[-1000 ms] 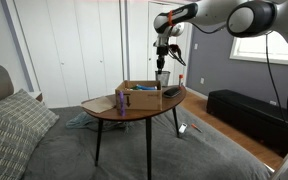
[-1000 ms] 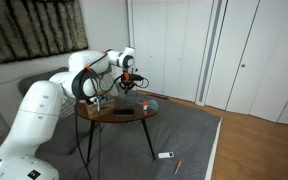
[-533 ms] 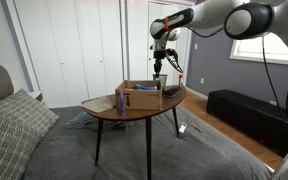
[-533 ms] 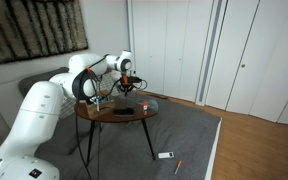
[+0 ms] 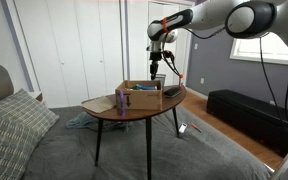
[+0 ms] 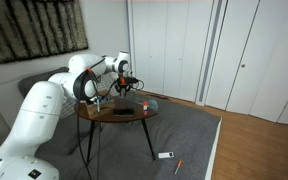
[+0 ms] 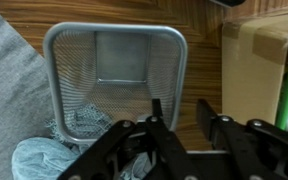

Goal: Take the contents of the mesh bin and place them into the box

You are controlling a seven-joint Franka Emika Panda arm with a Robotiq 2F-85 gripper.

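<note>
The silver mesh bin (image 7: 114, 75) stands on the wooden table, and I see only bare mesh inside it. The cardboard box (image 7: 256, 70) is next to it on the right, with a green item (image 7: 287, 95) inside. My gripper (image 7: 180, 115) hangs above the right rim of the bin. It is open and the bin's rim shows between its fingers. In both exterior views the gripper (image 5: 156, 70) (image 6: 124, 88) is above the table, near the box (image 5: 139, 96).
A purple bottle (image 5: 120, 101) stands at the table's near edge beside the box. The round wooden table (image 6: 119, 112) stands on thin legs over grey carpet. Light blue crumpled fabric (image 7: 39, 160) lies below the bin in the wrist view. Small items (image 6: 166, 155) lie on the floor.
The gripper has shifted a little sideways and is still over the mesh bin. The mesh bin has moved; the other things on the table have not.
</note>
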